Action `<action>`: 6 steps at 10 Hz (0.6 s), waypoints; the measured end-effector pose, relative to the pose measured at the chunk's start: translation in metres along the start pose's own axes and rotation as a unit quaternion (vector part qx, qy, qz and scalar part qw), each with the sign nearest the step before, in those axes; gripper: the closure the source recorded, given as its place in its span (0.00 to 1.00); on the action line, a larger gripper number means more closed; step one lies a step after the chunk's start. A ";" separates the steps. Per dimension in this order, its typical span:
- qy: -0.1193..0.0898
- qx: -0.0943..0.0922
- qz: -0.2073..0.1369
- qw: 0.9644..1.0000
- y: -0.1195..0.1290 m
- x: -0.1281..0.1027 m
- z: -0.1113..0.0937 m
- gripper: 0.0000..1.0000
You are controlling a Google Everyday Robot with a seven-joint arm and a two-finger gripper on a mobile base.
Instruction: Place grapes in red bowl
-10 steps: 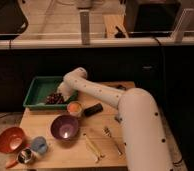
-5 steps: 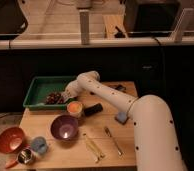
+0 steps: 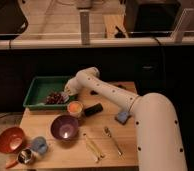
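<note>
Swinging to the right since a second ago, the arm's (image 3: 115, 97) thick white body is now sitting further off toward the right edge of the bench (image 3: 70, 156), and its elbow is riding further right too, just beyond the tray. The grapes (image 3: 53, 98) are staying put, still lying in the same spot in the green tray (image 3: 36, 90) at the back left of the bench. The hand (image 3: 66, 95) is hanging low at the near right corner of the tray, just beside the grapes on their right. It is partly open, but I cannot tell whether it is touching the fruit; nothing is showing as lifted in it. The red bowl (image 3: 10, 139) is waiting at the front left corner, well apart from the grapes. Between them the purple bowl (image 3: 65, 128) is sitting, with the small orange cup (image 3: 75, 107) just behind it, near the tray's front edge.
</note>
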 end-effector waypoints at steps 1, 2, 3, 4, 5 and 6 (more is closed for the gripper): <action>-0.003 -0.015 -0.013 1.000 -0.001 -0.001 0.000 0.42; -0.010 -0.031 -0.028 0.999 -0.006 -0.005 0.003 0.32; -0.015 -0.045 -0.038 0.998 -0.007 -0.007 0.005 0.25; -0.019 -0.058 -0.051 0.997 -0.010 -0.007 0.006 0.20; -0.027 -0.069 -0.065 0.995 -0.017 -0.013 0.011 0.20; -0.033 -0.077 -0.079 0.993 -0.024 -0.020 0.014 0.20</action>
